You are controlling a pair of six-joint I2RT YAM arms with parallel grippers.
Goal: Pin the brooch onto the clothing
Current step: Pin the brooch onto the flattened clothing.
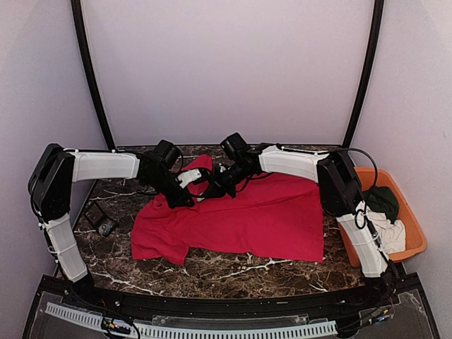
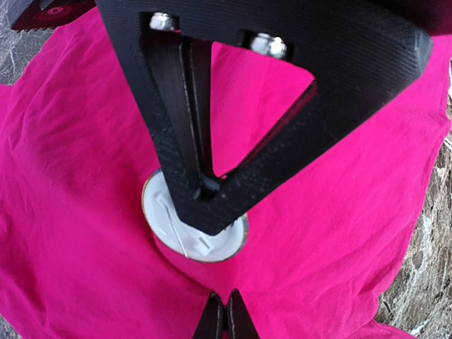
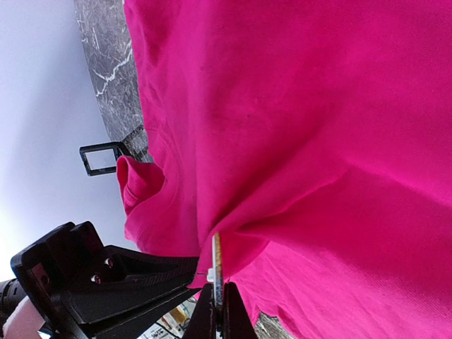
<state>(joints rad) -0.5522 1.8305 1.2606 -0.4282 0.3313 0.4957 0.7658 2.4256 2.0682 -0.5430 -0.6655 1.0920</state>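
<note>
Top view
Shirt (image 1: 247,212): red, spread flat on the marble table (image 1: 233,272), upper left corner bunched under the arms.
Left gripper (image 1: 185,196): low over that corner, tip toward the right one.
Right gripper (image 1: 215,187): facing it from the right, tips nearly meeting.
Brooch: hidden here.
Bin (image 1: 417,233): orange, at the right edge, holding a green garment (image 1: 383,200) and a white cloth (image 1: 392,233).
Frame (image 1: 94,212): small, black, on the table left of the shirt.

Left wrist view
Left gripper (image 2: 226,318): fingers clenched together at the cloth; cannot tell if fabric is pinched between them.
Brooch (image 2: 169,219): round, white back with its pin showing, lying against the shirt (image 2: 85,176).
Right gripper (image 2: 208,205): black, tip across the brooch's back.
Table (image 2: 431,261): bare marble at the right.

Right wrist view
Right gripper (image 3: 219,311): fingers clamped on the brooch (image 3: 217,258), seen edge-on as a thin strip.
Shirt (image 3: 318,141): fills the view, a fold gathered at the brooch.
Left gripper (image 3: 191,282): black, tip just beside the brooch.
Frame (image 3: 102,157): at the edge of the table (image 3: 106,63).
</note>
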